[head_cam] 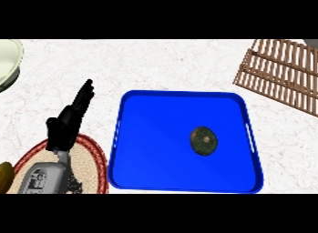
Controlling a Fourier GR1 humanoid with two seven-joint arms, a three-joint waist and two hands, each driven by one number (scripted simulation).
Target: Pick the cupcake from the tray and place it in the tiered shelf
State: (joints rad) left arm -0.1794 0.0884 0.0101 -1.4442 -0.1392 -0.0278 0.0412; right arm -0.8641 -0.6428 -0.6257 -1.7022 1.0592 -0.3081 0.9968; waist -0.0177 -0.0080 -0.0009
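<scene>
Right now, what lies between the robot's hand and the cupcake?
In the head view, only bare counter and the blue tray's left rim and floor separate the left hand from the cupcake.

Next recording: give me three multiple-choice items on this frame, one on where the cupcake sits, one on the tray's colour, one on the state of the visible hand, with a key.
1. Where is the cupcake?
A. On the wooden shelf
B. On the tray, right of its middle
C. In the hand

2. What colour is the tray?
A. Red
B. White
C. Blue

3. How is the left hand?
A. Open, fingers straight, holding nothing
B. Curled round the cupcake
C. Pressing on the tray's rim

Key:
1 B: the dark cupcake lies on the tray floor toward its right side, apart from the slatted tiered shelf at the upper right.
2 C: floor and rim are blue all over.
3 A: the fingers point up over the counter, left of the tray, above a red-rimmed plate, touching nothing. The right hand is not in view.
</scene>
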